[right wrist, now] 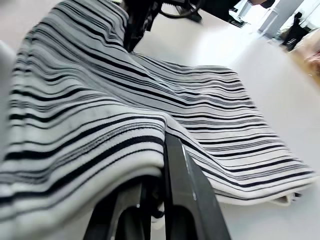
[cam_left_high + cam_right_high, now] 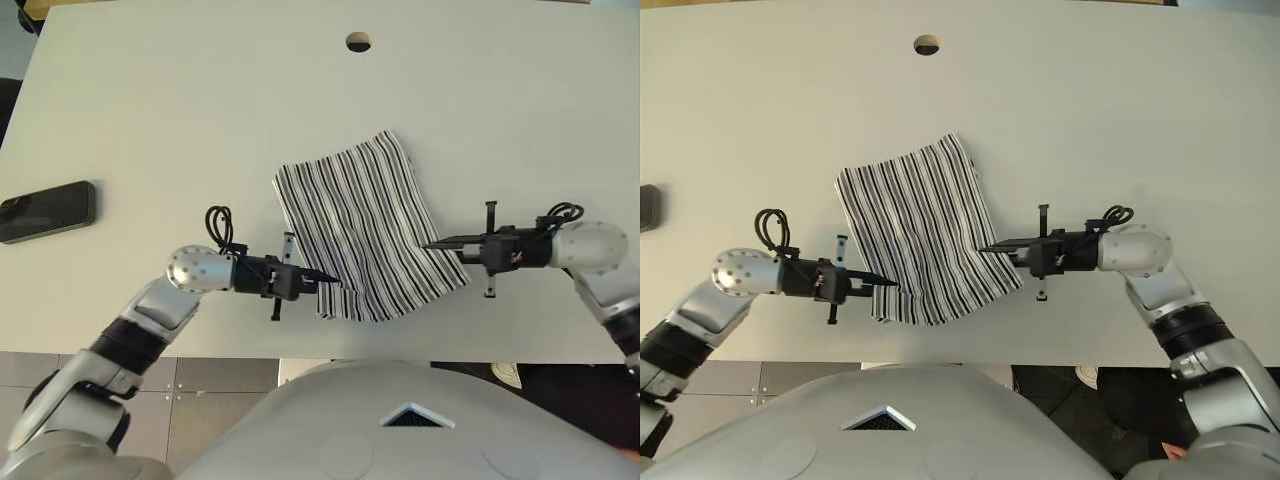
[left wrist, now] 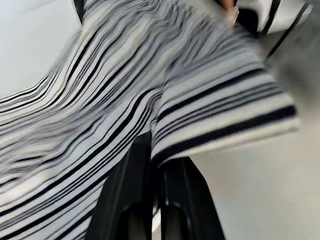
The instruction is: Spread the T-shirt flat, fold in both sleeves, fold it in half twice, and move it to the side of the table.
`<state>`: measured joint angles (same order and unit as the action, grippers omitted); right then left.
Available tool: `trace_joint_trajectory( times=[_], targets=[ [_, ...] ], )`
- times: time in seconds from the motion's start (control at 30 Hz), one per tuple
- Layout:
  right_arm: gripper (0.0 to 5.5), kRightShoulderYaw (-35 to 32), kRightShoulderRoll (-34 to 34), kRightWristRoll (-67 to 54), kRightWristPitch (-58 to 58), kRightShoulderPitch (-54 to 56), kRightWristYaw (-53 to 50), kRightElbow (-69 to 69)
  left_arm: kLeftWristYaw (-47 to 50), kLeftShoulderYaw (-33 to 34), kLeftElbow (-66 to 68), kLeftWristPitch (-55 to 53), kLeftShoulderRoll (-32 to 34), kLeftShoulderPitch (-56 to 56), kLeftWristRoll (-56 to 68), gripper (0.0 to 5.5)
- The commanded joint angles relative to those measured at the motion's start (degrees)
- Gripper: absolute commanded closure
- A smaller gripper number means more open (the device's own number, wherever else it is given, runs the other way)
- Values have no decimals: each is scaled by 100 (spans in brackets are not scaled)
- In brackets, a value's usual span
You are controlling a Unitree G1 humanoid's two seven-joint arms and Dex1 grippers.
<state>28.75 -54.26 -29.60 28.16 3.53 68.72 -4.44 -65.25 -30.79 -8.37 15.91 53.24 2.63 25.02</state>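
White table, left claw and right claw pinching T-shirt (opposite edges)

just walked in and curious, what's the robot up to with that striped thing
The robot is partway through folding a striped T-shirt on a white table. The shirt is partly folded near the table's front edge, its near end lifted by the grippers. The left gripper pinches its near left corner and the right gripper pinches its right edge, with the cloth draped over the fingers in both wrist views. A flat dark object lies off to the robot's left.
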Motion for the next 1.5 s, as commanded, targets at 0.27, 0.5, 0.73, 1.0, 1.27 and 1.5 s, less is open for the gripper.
trace_joint_trajectory(
  times=[0.27,0.5,0.73,1.0,1.27,1.5],
  targets=[
    [539,-919,-175,-596,-2039,-573,765,1318,-652,989,-1172,-1655,217,640,1248,540],
    [539,-1230,706,-160,-2394,-211,171,1168,-597,1558,-26,-1590,-356,464,891,540],
    [539,-1241,1483,438,-2374,245,-1,496,-629,1795,1285,-1396,-822,223,303,540],
    [463,-1313,2112,1092,-2287,536,-326,-444,-282,2178,2398,-1577,-1408,-361,2,483],
    [332,-1567,2795,856,-3004,664,-712,-879,-157,3129,3180,-2879,-1682,-835,644,367],
    [305,-2372,3613,362,-3915,943,-2004,-722,560,3502,3718,-3497,-1912,-1169,462,271]
  ],
)
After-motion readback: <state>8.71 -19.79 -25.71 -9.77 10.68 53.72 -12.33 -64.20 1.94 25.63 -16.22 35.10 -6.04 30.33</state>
